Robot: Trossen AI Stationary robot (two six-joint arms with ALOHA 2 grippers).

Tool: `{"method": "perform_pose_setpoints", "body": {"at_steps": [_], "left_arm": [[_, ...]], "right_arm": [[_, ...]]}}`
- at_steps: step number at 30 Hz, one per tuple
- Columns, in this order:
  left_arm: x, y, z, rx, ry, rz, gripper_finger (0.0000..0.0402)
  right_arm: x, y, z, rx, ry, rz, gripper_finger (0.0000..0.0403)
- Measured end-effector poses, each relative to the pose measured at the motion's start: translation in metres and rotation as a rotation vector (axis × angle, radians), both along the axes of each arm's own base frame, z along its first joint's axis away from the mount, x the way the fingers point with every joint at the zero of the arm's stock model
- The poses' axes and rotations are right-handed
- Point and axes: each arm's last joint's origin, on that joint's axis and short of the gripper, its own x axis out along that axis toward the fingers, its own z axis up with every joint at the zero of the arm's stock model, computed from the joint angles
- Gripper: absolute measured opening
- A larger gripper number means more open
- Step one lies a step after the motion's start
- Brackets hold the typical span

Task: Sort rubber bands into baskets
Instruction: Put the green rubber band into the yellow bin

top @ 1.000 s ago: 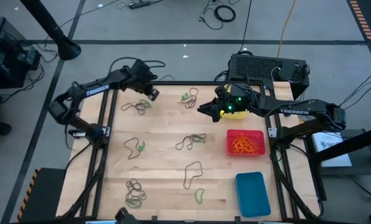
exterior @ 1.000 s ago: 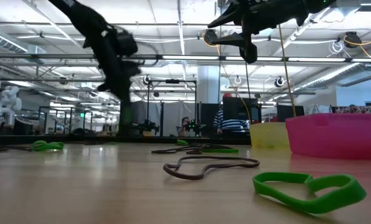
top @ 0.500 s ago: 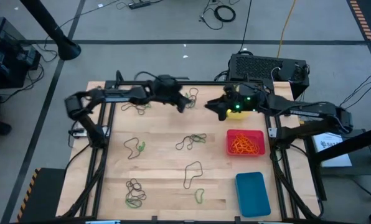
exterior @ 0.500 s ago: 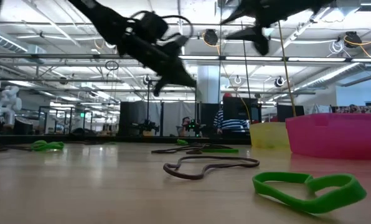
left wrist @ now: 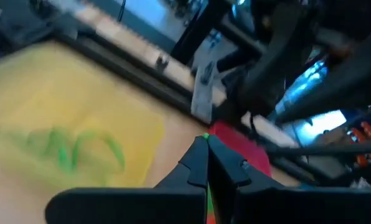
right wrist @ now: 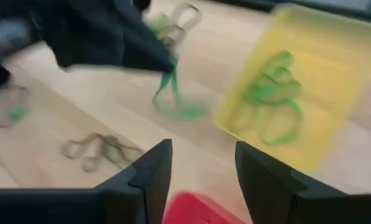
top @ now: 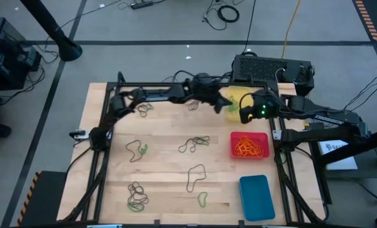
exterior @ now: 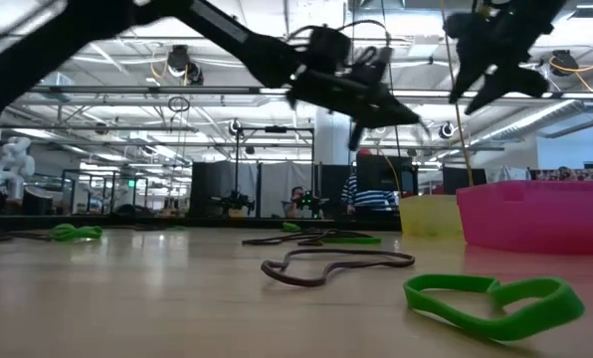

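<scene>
My left gripper (top: 225,105) reaches along the table's far edge and stands shut on a green rubber band (right wrist: 173,99), just left of the yellow basket (top: 236,97). That basket holds several green bands (right wrist: 276,102). My right gripper (right wrist: 204,165) hovers open and holds nothing, just right of the yellow basket (right wrist: 310,74) and above the red basket (top: 248,144), which is full of orange bands. The blue basket (top: 257,197) sits at the near right. Loose green and dark bands (top: 195,144) lie flat on the wood. My left gripper pinches the green rubber band's upper end (right wrist: 170,73) between its two shut fingertips (left wrist: 205,155). The fingers come from the table's left, slanting slightly down. The band hangs slack below them, its lower loop (right wrist: 180,112) beside the yellow basket.
A black box (top: 272,69) stands beyond the table's far edge behind the yellow basket. Other bands lie at the far left (top: 141,107), the middle (top: 196,177) and the near left (top: 136,196). In the low view, a green band (exterior: 495,303) lies closest, with a dark one (exterior: 336,267) behind it.
My left gripper has swept from the table's far left along the far edge toward the yellow basket. It stayed shut and tipped from pointing down to nearly level. My right gripper has drawn back toward the table's right edge and tipped downward, still open.
</scene>
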Motion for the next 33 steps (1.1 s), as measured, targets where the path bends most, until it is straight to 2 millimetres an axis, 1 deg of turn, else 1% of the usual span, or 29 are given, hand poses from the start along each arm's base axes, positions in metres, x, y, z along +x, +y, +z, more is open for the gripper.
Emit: {"method": "perform_pose_setpoints", "body": {"at_steps": [2, 5, 8, 11, 15, 20, 26, 30, 33], "left_arm": [[0.018, 0.006, -0.002, 0.003, -0.007, -0.002, 0.0001], [0.037, 0.015, -0.013, -0.008, 0.042, 0.0, 0.0001], [0.05, 0.023, -0.028, -0.025, 0.073, 0.007, 0.0002], [0.058, 0.028, -0.041, -0.016, 0.064, 0.02, 0.001], [0.06, 0.031, -0.053, -0.008, 0.078, 0.046, 0.0029], [0.059, 0.034, -0.051, 0.028, 0.072, 0.058, 0.0062], [0.058, 0.034, -0.054, 0.014, 0.109, 0.061, 0.0102], [0.056, 0.034, -0.058, 0.0, 0.146, 0.061, 0.0121], [0.054, 0.036, -0.055, -0.006, 0.141, 0.05, 0.013]], "right_arm": [[-0.004, 0.0, -0.003, 0.01, 0.055, -0.001, 0.0169], [-0.006, 0.0, -0.005, 0.003, 0.083, 0.015, 0.0169], [-0.006, 0.0, -0.004, -0.023, 0.092, 0.032, 0.0169], [-0.007, -0.001, -0.004, -0.052, 0.113, 0.06, 0.0169], [-0.008, -0.004, -0.004, -0.073, 0.131, 0.078, 0.0169], [-0.009, -0.007, -0.004, -0.089, 0.143, 0.093, 0.0169], [-0.008, -0.008, -0.003, -0.101, 0.141, 0.1, 0.0169], [-0.008, -0.007, -0.003, -0.092, 0.137, 0.116, 0.0169], [-0.008, -0.007, -0.003, -0.093, 0.14, 0.133, 0.0169]]}}
